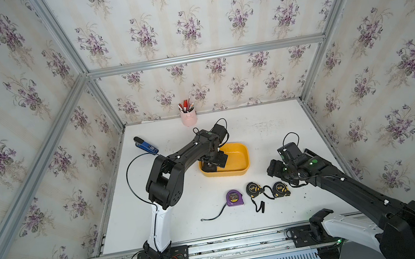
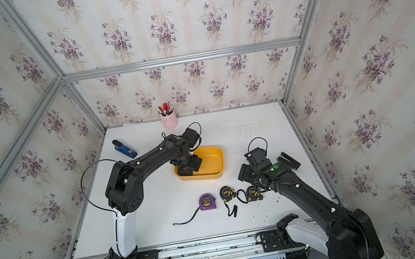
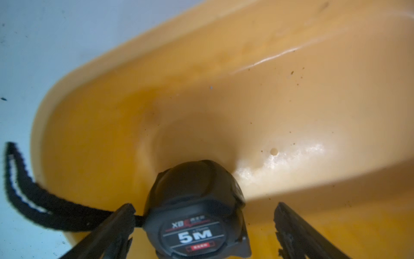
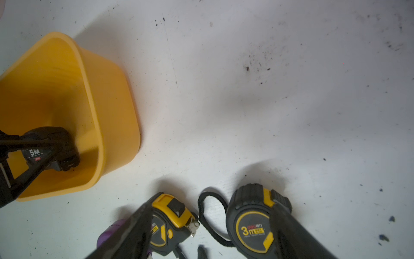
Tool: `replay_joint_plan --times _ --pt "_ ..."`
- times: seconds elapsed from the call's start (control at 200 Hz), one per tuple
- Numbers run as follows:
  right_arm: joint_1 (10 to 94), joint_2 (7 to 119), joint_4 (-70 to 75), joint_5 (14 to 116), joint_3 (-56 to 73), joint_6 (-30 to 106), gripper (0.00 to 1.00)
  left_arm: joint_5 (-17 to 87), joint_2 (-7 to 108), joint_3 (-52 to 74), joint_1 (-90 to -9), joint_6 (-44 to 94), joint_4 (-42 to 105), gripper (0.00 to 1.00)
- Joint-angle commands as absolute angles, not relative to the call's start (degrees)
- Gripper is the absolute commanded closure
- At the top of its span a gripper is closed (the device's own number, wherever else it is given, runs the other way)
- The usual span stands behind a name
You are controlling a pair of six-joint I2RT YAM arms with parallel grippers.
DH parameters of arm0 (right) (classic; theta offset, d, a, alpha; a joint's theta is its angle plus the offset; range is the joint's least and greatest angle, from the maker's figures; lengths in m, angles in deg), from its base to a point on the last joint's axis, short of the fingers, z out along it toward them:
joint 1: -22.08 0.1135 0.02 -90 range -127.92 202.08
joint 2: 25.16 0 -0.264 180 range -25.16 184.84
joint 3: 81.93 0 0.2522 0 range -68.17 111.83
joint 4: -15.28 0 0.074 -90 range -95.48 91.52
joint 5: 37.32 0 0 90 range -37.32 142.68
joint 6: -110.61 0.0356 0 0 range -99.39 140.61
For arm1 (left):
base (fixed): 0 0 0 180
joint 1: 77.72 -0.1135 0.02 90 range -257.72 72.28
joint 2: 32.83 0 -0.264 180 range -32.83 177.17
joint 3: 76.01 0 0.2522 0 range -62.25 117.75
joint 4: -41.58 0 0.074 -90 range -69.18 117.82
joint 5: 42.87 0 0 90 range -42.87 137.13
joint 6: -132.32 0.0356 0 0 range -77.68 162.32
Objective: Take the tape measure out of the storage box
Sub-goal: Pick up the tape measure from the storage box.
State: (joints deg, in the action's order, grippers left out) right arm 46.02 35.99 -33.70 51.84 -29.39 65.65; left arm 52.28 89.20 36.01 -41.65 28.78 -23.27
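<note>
Top views: left gripper down inside the yellow storage box, mid-table.
Left wrist: jaws spread wide, flanking the black 5M tape measure on the box floor.
Right wrist: right gripper spread, empty, over the 3m tape.

The left gripper crowds the left end of the storage box, jaws spread either side of the black tape measure; the box's right half lies bare. In front, the purple tape measure and two yellow-and-black tape measures form a row, with the right gripper hanging over them. Behind and to the right of the box the table is open
</note>
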Motion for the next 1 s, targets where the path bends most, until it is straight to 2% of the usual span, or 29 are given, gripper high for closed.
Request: replay_joint_plan --times 0.0,0.43,0.629,0.699,0.794,0.899,0.994 --pt "45.9 36.0 -32.4 51.9 -29.4 66.2 0.16 54.7 90.0 36.4 -41.5 29.2 -23.1 0.0" --pt "46.0 37.5 -31.3 52.0 -28.7 66.0 0.16 54.1 90.8 34.8 -40.9 27.8 -23.9 0.0" --pt "46.0 37.5 -31.2 51.7 -28.5 66.1 0.16 52.6 93.0 37.1 -40.8 27.9 -24.8 0.05" --pt "45.9 37.4 -31.3 51.6 -28.6 66.2 0.16 52.4 93.1 37.5 -40.9 28.0 -24.6 0.11" --pt "45.9 37.5 -31.0 51.7 -28.6 66.1 0.16 52.6 93.1 38.5 -40.8 27.8 -25.2 0.31" --pt "45.9 37.6 -30.3 52.0 -28.8 66.1 0.16 53.0 92.6 40.0 -40.8 27.6 -25.9 0.49" --pt "45.9 37.5 -29.6 52.4 -28.8 66.1 0.16 53.1 91.8 40.9 -40.8 27.5 -26.3 0.57"
